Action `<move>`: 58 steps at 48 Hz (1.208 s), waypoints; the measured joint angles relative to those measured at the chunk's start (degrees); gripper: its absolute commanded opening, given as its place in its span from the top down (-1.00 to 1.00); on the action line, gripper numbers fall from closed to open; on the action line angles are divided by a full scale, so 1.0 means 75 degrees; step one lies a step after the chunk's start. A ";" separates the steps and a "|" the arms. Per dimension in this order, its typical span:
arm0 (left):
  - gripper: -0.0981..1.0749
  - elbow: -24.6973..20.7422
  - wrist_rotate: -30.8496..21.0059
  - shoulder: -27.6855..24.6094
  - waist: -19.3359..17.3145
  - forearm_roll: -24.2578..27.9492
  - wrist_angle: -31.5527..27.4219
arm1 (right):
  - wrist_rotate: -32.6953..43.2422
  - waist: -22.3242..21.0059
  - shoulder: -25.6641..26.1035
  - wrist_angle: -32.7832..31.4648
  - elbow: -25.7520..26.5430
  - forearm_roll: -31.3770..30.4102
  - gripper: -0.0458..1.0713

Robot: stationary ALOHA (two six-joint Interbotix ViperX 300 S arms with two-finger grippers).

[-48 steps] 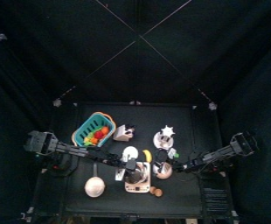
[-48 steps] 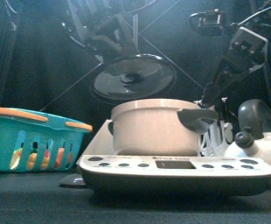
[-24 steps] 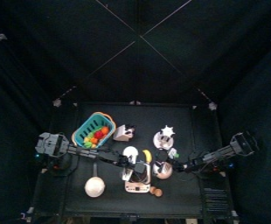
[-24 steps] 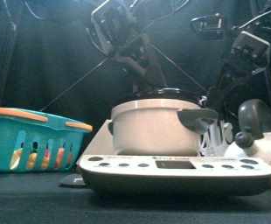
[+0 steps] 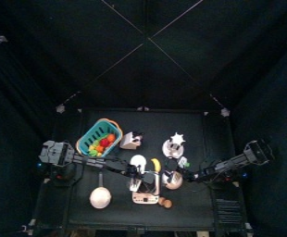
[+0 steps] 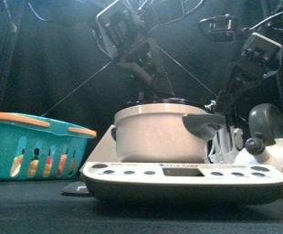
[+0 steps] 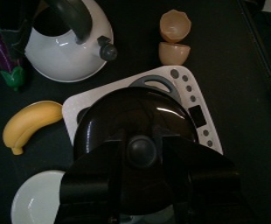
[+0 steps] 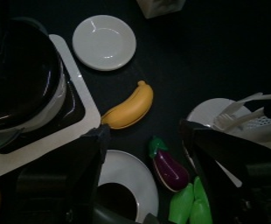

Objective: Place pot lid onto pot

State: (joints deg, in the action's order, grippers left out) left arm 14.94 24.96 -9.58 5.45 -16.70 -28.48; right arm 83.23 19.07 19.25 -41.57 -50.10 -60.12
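A cream pot (image 6: 162,137) stands on a white induction cooker (image 6: 181,178) at the table's front middle. The dark glass pot lid (image 6: 169,99) lies flat on the pot's rim. In the left wrist view the lid (image 7: 138,122) fills the middle, with its grey knob held between my left gripper's jaws. My left gripper (image 6: 156,78) hangs just above the lid, and its jaws are closed on the knob (image 7: 141,150). My right gripper (image 8: 148,166) is open and empty, low over the table to the right of the pot.
A teal basket (image 6: 28,142) with fruit stands to the left. A white kettle (image 7: 68,39) stands to the right of the cooker, and a banana (image 8: 132,103) lies behind the cooker. White plates (image 8: 105,41) and an eggplant (image 8: 173,166) lie near the right gripper.
One second ago my left gripper held the lid tilted in the air, above the pot. It has brought the lid down flat onto the pot. The right arm has not moved.
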 measured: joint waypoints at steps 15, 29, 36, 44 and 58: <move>-0.64 -0.0129 0.0000 -0.0012 -0.0047 0.0035 0.0012 | 0.0000 0.0000 -0.0012 0.0047 0.0000 0.0000 -0.79; -0.66 -0.0141 0.0047 -0.0023 -0.0047 0.0129 0.0035 | -0.0012 0.0000 -0.0012 0.0047 0.0000 0.0000 -0.79; -0.66 -0.0141 0.0035 0.0035 -0.0047 0.0211 0.0047 | -0.0012 0.0000 0.0000 0.0047 0.0012 0.0000 -0.79; -0.66 -0.0141 0.0023 0.0328 -0.0047 0.0328 0.0129 | 0.0000 0.0000 -0.0012 0.0047 0.0000 0.0000 -0.79; -0.65 0.0563 0.0000 0.0996 -0.0047 0.0340 0.0797 | 0.0000 0.0000 0.0000 0.0047 0.0012 -0.0012 -0.79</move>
State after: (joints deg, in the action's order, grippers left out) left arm 19.16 24.96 -2.11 5.10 -14.15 -22.50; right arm 83.23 19.07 19.25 -41.22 -50.01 -60.21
